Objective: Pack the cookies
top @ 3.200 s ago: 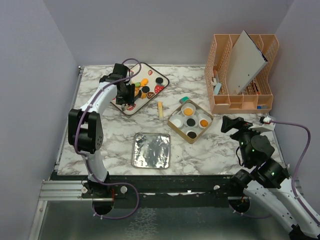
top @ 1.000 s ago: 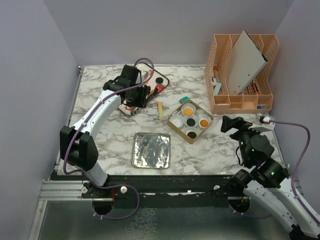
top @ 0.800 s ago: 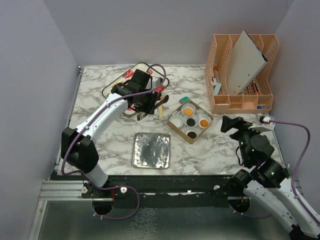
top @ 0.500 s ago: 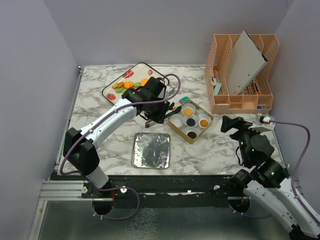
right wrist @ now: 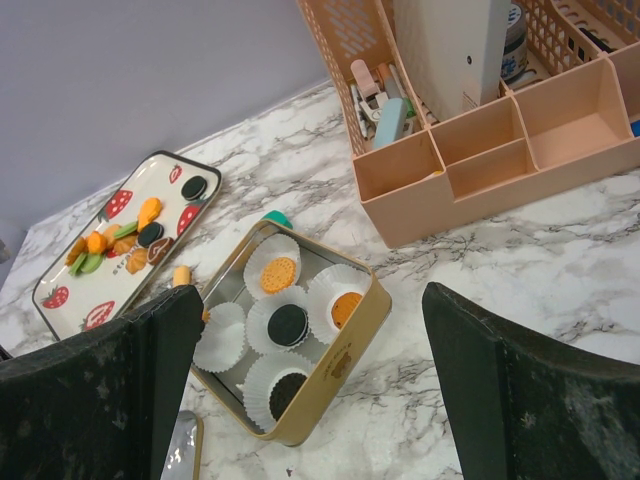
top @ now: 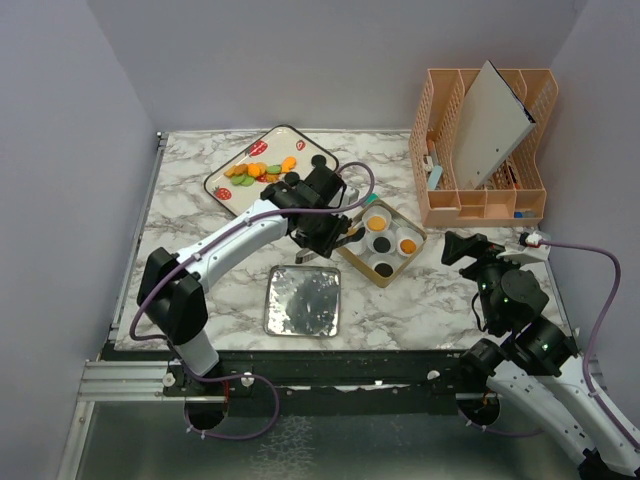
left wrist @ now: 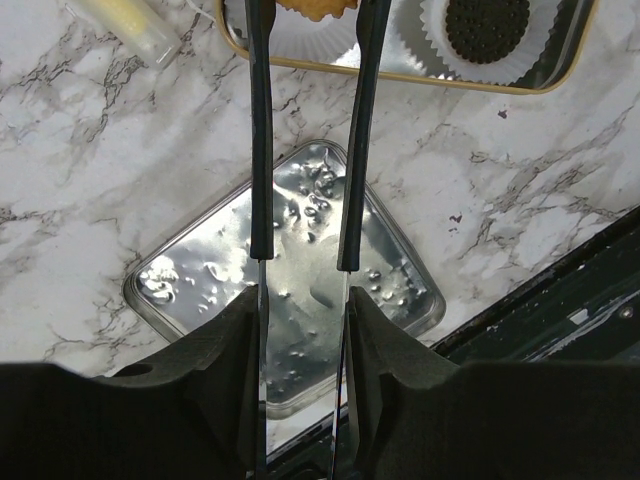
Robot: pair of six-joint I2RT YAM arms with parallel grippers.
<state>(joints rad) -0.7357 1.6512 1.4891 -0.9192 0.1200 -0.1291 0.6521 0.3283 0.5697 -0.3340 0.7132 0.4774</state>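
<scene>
Several small cookies (top: 255, 172) lie on the strawberry-print tray (top: 225, 180) at the back left; they also show in the right wrist view (right wrist: 120, 235). The gold tin (top: 408, 262) holds white paper cups with two black and two orange cookies (right wrist: 288, 325); its left cup is empty. My left gripper (top: 335, 228) is shut on metal tongs (left wrist: 260, 150), whose tips reach over the tin's left corner. A tan cookie (left wrist: 318, 8) shows between the tips at the frame edge. My right gripper (right wrist: 310, 300) is open and empty, right of the tin.
A silver lid (top: 303, 300) lies in front of the tin, under my left gripper (left wrist: 200, 290). A cream stick (left wrist: 125, 25) lies left of the tin. A peach desk organizer (top: 485, 150) stands at the back right. A small teal item (right wrist: 275, 217) lies behind the tin.
My left arm has swung right from the strawberry tray to the tin's left corner, carrying the tongs. The right arm has not moved.
</scene>
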